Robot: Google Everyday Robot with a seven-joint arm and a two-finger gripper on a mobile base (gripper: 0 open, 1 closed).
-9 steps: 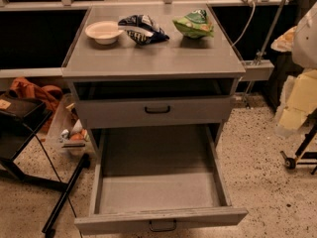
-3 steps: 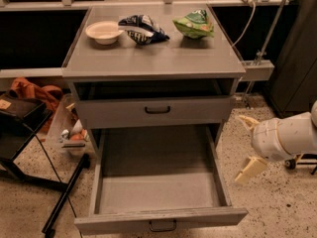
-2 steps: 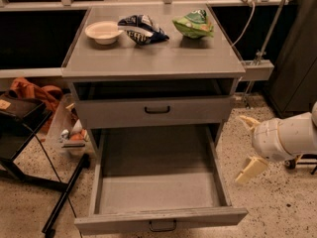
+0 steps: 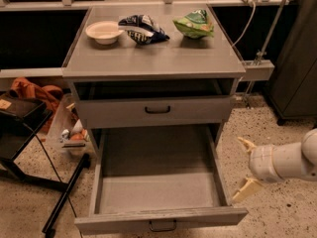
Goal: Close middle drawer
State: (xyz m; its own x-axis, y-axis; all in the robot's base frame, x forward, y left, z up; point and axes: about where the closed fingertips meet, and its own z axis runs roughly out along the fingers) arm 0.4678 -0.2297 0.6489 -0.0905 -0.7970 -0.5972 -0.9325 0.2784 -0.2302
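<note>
At the right flank of the cabinet [image 4: 153, 58], low over the floor, the gripper [image 4: 246, 166] is hovering with its two pale fingers [image 4: 245, 144] spread wide, holding nothing, tips pointing left. The middle drawer [image 4: 161, 216] is standing pulled far out toward the camera, its handle [image 4: 162, 226] centred on the front panel at the bottom edge of view. The gripper is sitting just beside the drawer's right wall, toward the front end, apparently not touching. The front panel is lying down-left of the fingers, long axis running left to right, and the slide line is running straight back into the cabinet. I'm judging the push has to come on the front face, so the gripper is needing to get round ahead of it first.
</note>
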